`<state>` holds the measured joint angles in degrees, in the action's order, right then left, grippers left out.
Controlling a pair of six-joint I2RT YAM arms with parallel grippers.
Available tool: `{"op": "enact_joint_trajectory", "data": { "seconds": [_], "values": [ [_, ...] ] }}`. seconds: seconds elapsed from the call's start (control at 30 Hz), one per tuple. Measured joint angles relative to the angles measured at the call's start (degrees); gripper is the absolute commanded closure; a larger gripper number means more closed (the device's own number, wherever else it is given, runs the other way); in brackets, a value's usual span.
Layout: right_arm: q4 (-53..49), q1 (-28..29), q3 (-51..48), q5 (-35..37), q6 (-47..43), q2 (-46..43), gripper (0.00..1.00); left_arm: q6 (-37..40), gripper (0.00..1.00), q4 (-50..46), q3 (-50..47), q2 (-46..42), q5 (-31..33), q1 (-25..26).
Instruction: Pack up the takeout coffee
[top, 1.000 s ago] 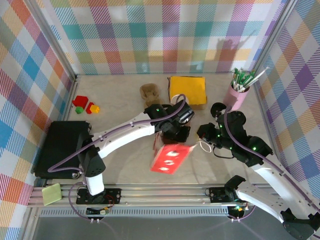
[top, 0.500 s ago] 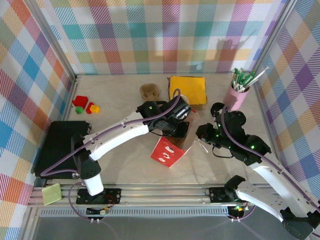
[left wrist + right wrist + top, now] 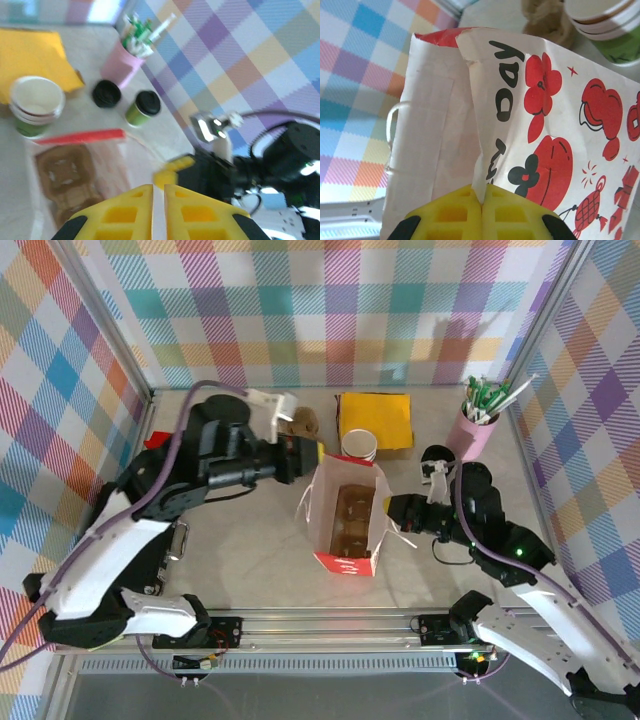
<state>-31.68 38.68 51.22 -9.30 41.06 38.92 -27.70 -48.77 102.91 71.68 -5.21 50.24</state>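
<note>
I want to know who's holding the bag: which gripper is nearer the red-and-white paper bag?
Right. The right gripper is shut on the paper bag's right-hand edge; the left gripper hovers just above its far-left corner, gripping nothing.

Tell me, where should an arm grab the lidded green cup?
Likely the cup by its green side, just under the black lid, coming from the bag side: it stands upright, and the pink holder and plaid wall crowd the rest.
</note>
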Motion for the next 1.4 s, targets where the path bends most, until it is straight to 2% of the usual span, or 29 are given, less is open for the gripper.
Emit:
{"op": "enact_joint_trajectory", "data": {
  "seconds": [0.2,0.4,0.6,0.73,1.03,1.23,1.4],
  "values": [
    [3.4,0.8,-2.2,-6.6,-6.3,-4.5,1.0,1.5,0.86,-0.6,-4.5,-3.4,1.7,-6.3],
    [6.0,0.9,-5.1,-12.9,-11.7,-7.7,1.0,2.7,0.86,-0.7,-7.2,-3.6,2.2,-7.6],
    [6.8,1.0,-5.4,-13.9,-12.8,-7.1,1.0,3.2,0.87,-0.8,-8.8,-3.6,2.4,-8.0],
    [7.5,1.1,-5.4,-10.7,-8.9,-4.8,1.0,3.1,0.87,-0.9,-8.9,-3.6,3.3,-8.4],
    [9.3,1.1,-4.8,-1.7,7.7,3.5,0.98,1.3,0.87,-5.3,-9.0,-0.3,6.6,-8.8],
    [9.3,1.1,-1.9,-0.3,12.4,8.2,0.95,-0.6,0.86,-7.3,-11.2,2.2,7.5,-8.8],
    [10.0,1.1,-1.0,-0.4,15.3,9.4,0.96,-1.6,0.8,-8.3,-11.6,3.8,7.2,-8.8]
  ]
}}
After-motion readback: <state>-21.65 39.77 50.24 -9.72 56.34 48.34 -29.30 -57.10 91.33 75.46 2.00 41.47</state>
